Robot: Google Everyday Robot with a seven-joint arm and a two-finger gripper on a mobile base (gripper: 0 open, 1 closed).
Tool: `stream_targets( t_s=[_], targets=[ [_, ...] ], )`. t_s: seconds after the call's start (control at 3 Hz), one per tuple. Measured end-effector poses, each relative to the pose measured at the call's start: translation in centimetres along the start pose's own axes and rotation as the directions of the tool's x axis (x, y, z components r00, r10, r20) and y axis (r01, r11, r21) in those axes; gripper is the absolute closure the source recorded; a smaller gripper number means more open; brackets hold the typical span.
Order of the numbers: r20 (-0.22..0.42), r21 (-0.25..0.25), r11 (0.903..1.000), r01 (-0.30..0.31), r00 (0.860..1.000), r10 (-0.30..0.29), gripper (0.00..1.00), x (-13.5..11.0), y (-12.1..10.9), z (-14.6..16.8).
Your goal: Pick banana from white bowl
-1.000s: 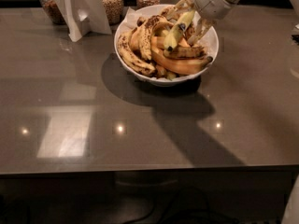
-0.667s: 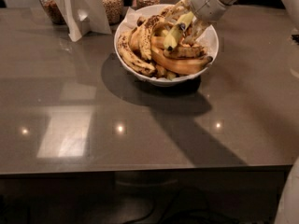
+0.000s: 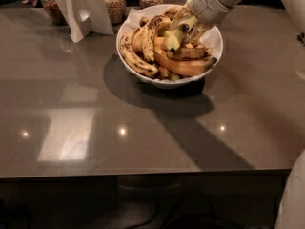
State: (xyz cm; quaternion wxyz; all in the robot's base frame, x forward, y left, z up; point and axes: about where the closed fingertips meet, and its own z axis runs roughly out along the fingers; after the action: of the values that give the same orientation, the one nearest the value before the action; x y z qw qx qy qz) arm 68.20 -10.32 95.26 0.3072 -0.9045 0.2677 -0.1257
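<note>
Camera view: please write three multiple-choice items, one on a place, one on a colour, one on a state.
1. Where is the gripper?
A) in the white bowl, among the spotted bananas
B) on the floor
C) far left of the bowl

2. What colour is the banana at the gripper?
A) brown
B) greenish-yellow
C) red

3. How does the bowl stand?
A) upside down
B) on its side
C) upright and full

Key:
1. A, it sits among the fruit.
2. B, it is greener than its neighbours.
3. C, the rim faces up.
</note>
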Motion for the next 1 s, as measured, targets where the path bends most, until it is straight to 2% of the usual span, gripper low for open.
stream_targets(
  t_s=[0.33,1.0],
  targets=[
    [-0.019,-0.016,0.9998,-0.009,1.000,0.009,1.00,0.2,0.3,-0.4],
    [-0.031,-0.013,0.9997,-0.022,0.999,0.022,1.00,-0.4,0.1,-3.9]
  ],
)
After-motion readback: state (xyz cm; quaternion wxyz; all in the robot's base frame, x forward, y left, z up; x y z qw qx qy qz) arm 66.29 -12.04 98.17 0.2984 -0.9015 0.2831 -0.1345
